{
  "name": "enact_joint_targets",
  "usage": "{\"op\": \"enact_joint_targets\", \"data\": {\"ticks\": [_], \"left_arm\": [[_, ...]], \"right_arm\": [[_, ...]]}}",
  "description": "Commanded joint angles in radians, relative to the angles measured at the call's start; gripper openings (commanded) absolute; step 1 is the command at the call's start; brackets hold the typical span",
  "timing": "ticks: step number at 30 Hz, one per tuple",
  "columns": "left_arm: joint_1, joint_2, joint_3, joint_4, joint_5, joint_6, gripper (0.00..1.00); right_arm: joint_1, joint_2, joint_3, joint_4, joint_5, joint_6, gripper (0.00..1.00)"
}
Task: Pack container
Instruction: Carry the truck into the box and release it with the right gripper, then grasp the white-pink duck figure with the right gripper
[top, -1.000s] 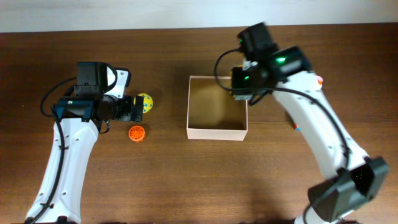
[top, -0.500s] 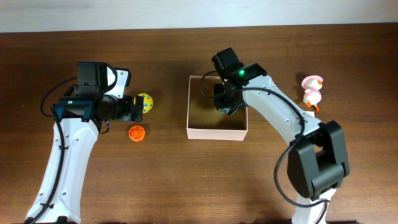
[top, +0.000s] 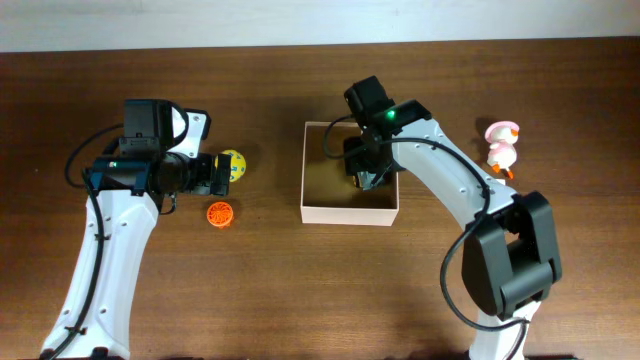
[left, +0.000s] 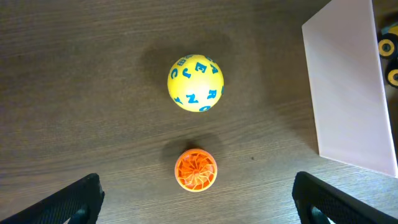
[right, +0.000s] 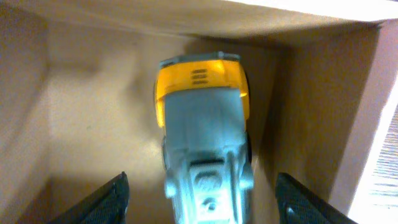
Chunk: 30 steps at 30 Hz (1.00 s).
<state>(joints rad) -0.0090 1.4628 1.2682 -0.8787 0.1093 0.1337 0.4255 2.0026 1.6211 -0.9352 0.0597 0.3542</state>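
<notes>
The container (top: 350, 213) is a square white-walled box with a tan inside at the table's middle; its wall also shows in the left wrist view (left: 348, 93) and its inside in the right wrist view (right: 93, 93). My right gripper (top: 365, 170) is down inside it, open (right: 202, 199), with its fingers wide on either side of a grey and yellow toy vehicle (right: 202, 99) that lies on the box floor near the right wall. My left gripper (top: 218, 175) is open and empty (left: 196, 199), well above the table near an orange ribbed toy (left: 195, 169).
A yellow ball with blue letters (top: 233, 162) lies left of the box, beyond the orange toy (top: 220, 214); it also shows in the left wrist view (left: 195, 82). A pink and white duck toy (top: 501, 146) stands on the table right of the box.
My right arm has come down from over the box's right rear corner into the box, uncovering the duck. It is still moving. The left arm has not moved.
</notes>
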Motion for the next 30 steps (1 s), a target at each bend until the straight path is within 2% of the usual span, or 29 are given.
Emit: {"op": "enact_joint_targets", "data": {"ticks": [1,7,13,18,22,25,30], "left_arm": [[-0.001,0.007,0.018,0.003,0.014,-0.005,0.99],[-0.001,0.007,0.018,0.003,0.014,-0.005,0.99],[-0.001,0.007,0.018,0.003,0.014,-0.005,0.99],[-0.001,0.007,0.018,0.003,0.014,-0.005,0.99],[-0.001,0.007,0.018,0.003,0.014,-0.005,0.99],[-0.001,0.007,0.018,0.003,0.014,-0.005,0.99],[-0.001,0.007,0.018,0.003,0.014,-0.005,0.99]], "right_arm": [[0.020,-0.109,0.095,-0.035,0.006,-0.044,0.70],[-0.035,-0.262,0.193,-0.093,0.050,-0.043,0.71],[-0.230,-0.337,0.196,-0.154,0.145,-0.044,0.77],[-0.423,-0.275,0.151,-0.185,0.117,-0.045,0.78],[-0.526,-0.167,0.129,-0.184,0.063,-0.099,0.80],[-0.571,-0.073,0.129,-0.173,0.014,-0.166,0.82],[-0.628,0.055,0.129,-0.118,0.016,-0.172,0.83]]}}
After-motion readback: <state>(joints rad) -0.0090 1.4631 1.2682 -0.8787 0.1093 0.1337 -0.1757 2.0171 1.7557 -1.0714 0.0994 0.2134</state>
